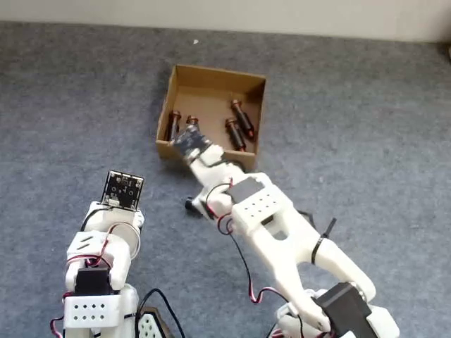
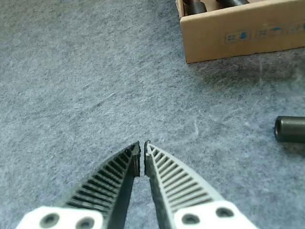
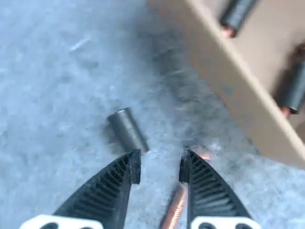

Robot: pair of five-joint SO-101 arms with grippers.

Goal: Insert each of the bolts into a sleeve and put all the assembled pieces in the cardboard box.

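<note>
Last bolt pickup is in hand: right gripper is held, jaws spread, over it beside the loose sleeve near the cardboard box front wall (left gripper closed on nothing), so jaws are to be lowered and clamped.

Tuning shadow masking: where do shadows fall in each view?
Left wrist view: soft band on the carpet along the cardboard box wall. Right wrist view: darker patch beside the box, faint one by the sleeve. High view: even light, faint shadows.
</note>
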